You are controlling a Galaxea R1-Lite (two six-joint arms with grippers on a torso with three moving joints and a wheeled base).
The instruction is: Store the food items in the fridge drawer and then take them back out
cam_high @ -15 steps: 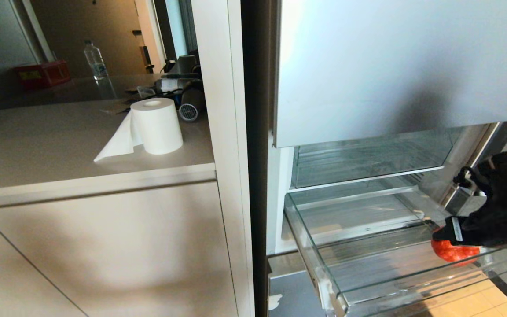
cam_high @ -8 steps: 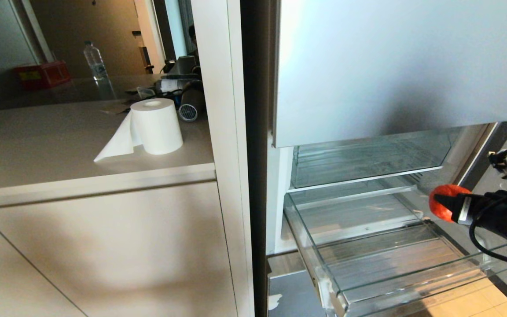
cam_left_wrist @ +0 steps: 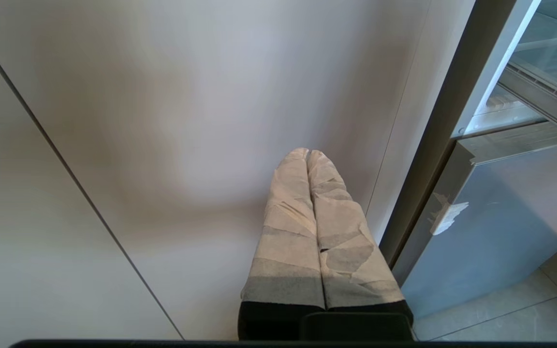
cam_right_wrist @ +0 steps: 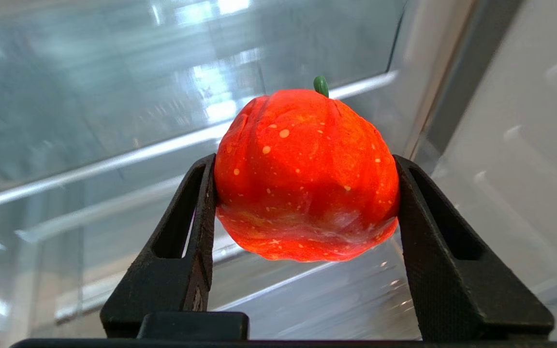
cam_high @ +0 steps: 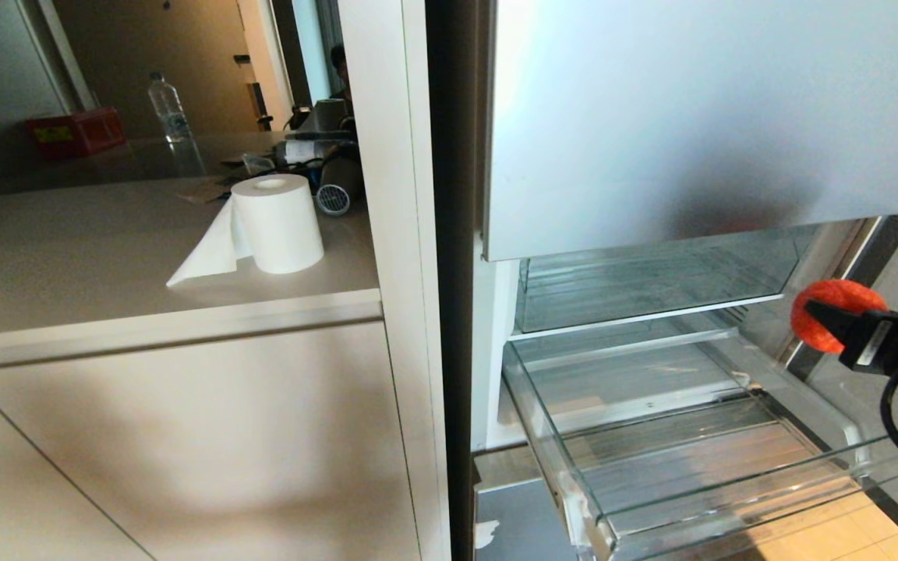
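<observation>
A round red-orange food item (cam_high: 835,312) with a small green stem hangs in the air above the right side of the fridge drawer (cam_high: 550,460). My right gripper (cam_high: 823,315) reaches in from the right edge and is shut on it. In the right wrist view the food item (cam_right_wrist: 307,174) is clamped between both black fingers (cam_right_wrist: 201,203), with my right gripper (cam_right_wrist: 305,164) over the drawer's clear ribbed bottom (cam_right_wrist: 317,299). The drawer is pulled out and nothing lies in it. My left gripper (cam_left_wrist: 307,152), taped fingers shut and holding nothing, is parked by a cabinet panel.
A closed white fridge panel (cam_high: 714,117) hangs above the drawer, with another clear shelf (cam_high: 652,280) behind it. To the left, a counter (cam_high: 106,257) carries a paper roll (cam_high: 277,222), a water bottle (cam_high: 167,105) and a red box (cam_high: 75,131). A cabinet upright (cam_high: 394,273) borders the fridge.
My right gripper has lifted the food item out of the drawer, up and a little to the right. The left arm has kept still.
</observation>
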